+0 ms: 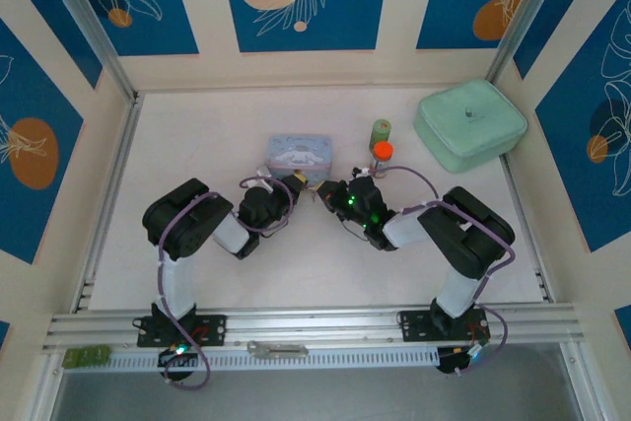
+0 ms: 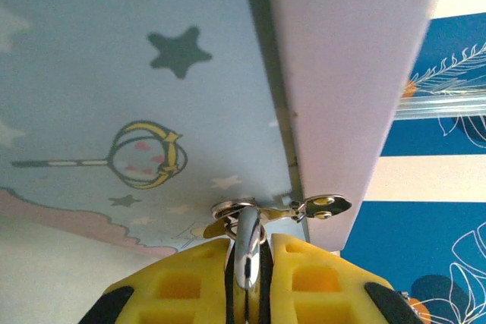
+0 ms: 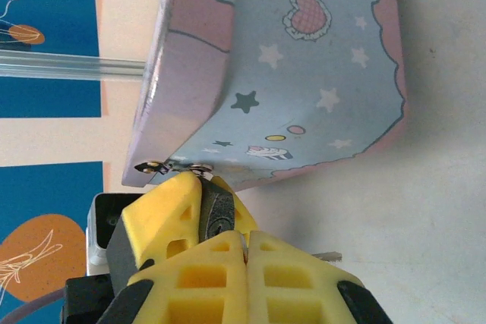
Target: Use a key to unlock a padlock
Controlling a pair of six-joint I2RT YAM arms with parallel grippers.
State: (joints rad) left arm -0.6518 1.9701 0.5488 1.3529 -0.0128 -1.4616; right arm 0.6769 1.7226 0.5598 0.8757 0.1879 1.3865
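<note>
Both pincers are clamped: your left pincer (image 2: 249,242) across the slick padlock (image 2: 247,262), your right pincer (image 3: 245,239) seemingly on the thin, stiff key (image 2: 319,205).

This is a robotics lab test cell, a purpose-built enclosure. A bare white table (image 1: 325,263) is boxed in by cream wall panels (image 1: 396,7) with printed blue floral inserts and framed by an aluminium rail (image 1: 315,324). Two cabled machines, the left arm (image 1: 182,244) and the right arm (image 1: 463,244), are bolted to that rail.
</note>
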